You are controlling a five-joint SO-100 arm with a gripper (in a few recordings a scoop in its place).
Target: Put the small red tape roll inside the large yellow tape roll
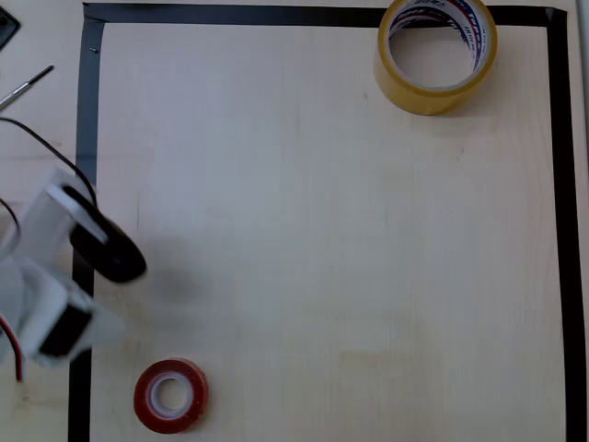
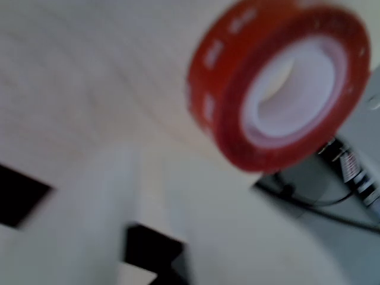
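The small red tape roll (image 1: 170, 396) lies flat on the light wooden table near the bottom left of the overhead view, its white core facing up. In the blurred wrist view the red roll (image 2: 237, 101) sits at the upper right. The large yellow tape roll (image 1: 435, 85) stands at the top right, on the black tape border, its printed white core visible. My gripper (image 1: 118, 256), a white arm with a white tip, hovers at the left edge, above and to the left of the red roll and apart from it. The jaws are shut on nothing.
A black tape border (image 1: 88, 138) frames the work area on the table (image 1: 322, 239). A thin metal tool (image 1: 26, 85) and dark cables (image 1: 37, 143) lie outside the border at the left. A dark cable and a grey surface (image 2: 332, 196) show beyond the table's edge in the wrist view.
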